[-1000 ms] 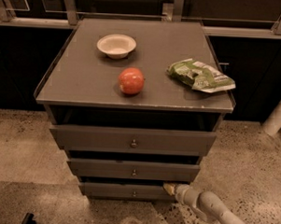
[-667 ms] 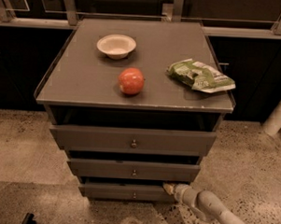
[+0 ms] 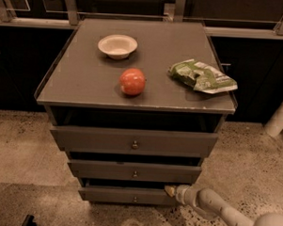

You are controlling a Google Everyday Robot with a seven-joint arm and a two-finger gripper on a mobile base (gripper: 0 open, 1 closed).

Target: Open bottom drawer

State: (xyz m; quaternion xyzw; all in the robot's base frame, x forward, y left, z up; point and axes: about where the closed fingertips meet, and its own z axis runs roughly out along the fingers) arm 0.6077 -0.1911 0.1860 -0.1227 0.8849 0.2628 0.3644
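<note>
The bottom drawer (image 3: pixel 114 195) is the lowest and narrowest front in the stack under the front edge of the table (image 3: pixel 76 91), and it looks partly open. It is probably rigid and slides straight out on runners with a modest, steady pull. Its small metal knob (image 3: pixel 135 198) at the centre offers little to grip and may be slippery, so the top lip of the front seems an alternative hold. The pincer (image 3: pixel 170 190) sits at the drawer's upper right end, below the table's front right corner. I cannot tell whether it is wide or narrow. Compared with a second ago, almost nothing differs: the pincer is in nearly the same spot and the drawer has come forward only a little.
</note>
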